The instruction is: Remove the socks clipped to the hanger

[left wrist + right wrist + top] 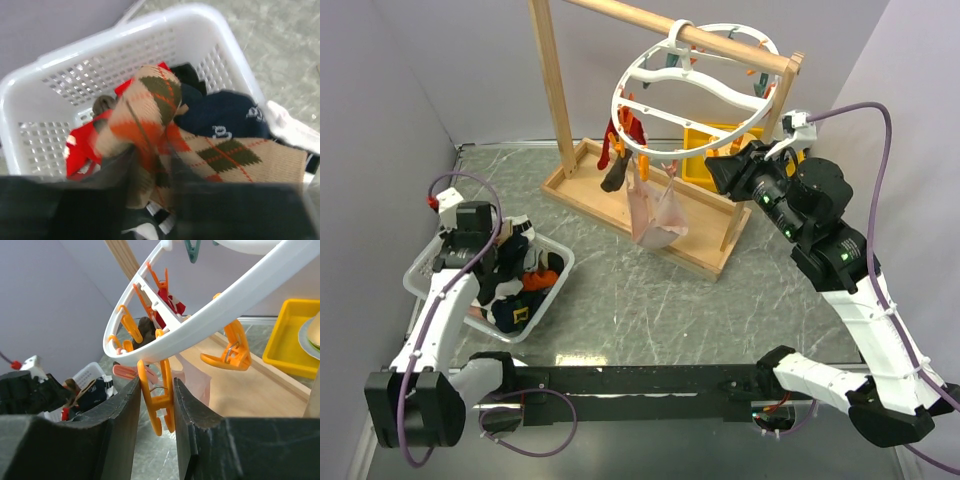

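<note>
The round plastic ring hanger [270, 272] is white, and a dangling plastic clip [157, 405] is orange. The soft argyle sock [150, 115] is tan with orange and olive diamonds. The knitted fabric sock [225, 115] is navy with white marks. The perforated plastic basket [100, 70] is white.

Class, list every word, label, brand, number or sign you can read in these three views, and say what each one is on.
No text here can be read.
Navy sock: white stitched marks, too blurred to read.
Black sock in the basket: yellowish label, too small to read.
</note>
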Controlling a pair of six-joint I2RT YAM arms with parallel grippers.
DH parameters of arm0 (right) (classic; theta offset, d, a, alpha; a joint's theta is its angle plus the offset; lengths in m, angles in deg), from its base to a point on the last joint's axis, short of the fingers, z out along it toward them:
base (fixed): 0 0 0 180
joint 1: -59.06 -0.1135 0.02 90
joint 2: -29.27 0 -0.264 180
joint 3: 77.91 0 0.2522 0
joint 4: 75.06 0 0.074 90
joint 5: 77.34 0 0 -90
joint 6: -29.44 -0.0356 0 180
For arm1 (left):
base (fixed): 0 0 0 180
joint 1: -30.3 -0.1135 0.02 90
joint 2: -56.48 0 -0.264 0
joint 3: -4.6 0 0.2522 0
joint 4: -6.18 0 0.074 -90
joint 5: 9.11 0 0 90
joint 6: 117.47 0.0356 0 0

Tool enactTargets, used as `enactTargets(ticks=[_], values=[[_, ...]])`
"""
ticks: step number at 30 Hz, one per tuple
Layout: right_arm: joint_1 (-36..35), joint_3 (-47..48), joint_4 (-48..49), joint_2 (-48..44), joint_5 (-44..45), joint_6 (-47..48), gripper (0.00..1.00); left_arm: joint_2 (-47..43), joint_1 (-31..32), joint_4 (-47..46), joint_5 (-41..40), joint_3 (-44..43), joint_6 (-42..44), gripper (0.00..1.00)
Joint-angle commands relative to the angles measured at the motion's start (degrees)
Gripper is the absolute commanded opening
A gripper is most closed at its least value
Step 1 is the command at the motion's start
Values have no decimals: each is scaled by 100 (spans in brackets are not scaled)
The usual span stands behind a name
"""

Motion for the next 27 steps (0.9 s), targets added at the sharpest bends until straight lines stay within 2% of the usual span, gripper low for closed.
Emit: enactTargets(ticks=[1,2,3,4,7,11,15,18,19,20,21,24,27], values=[[73,-130,-355,-164,22,-92,37,-568,-140,-318,3,-6,-405,71],[64,-148,-364,-172,22,-92,37,-665,-148,-379,64,-50,-344,74],[73,-165,-346,-172,14,-92,37,-866,-140,-423,482,-76,-265,77],[73,-174,-346,-172,5,-92,37,-964,-139,-476,730,-129,-177,85],[82,-192,-329,-172,-4,-92,37,-1175,-131,-266,1846,-576,-106,99],[73,-245,-267,-190,-39,-92,38,-1158,-131,121,2560,-1384,-141,99],[90,-271,-250,-181,-83,-109,38,-1184,-131,411,2797,-1807,-115,100],[82,-262,-250,-146,-100,-109,38,-1281,-131,341,3437,-1931,-44,100],[82,-254,-250,-146,-118,-109,38,-1316,-131,97,3709,-1922,-18,99],[90,-262,-250,-146,-136,-127,38,-1342,-122,-114,4434,-1731,43,97],[82,-280,-215,-172,-171,-118,38,-1404,-122,-394,4772,-1590,26,94],[90,-315,-153,-199,-206,-153,38,-1352,-43,-1292,5887,-1115,-342,87],[91,-263,-205,-181,-241,-153,38,-1299,378,-2064,5962,-859,-589,84]])
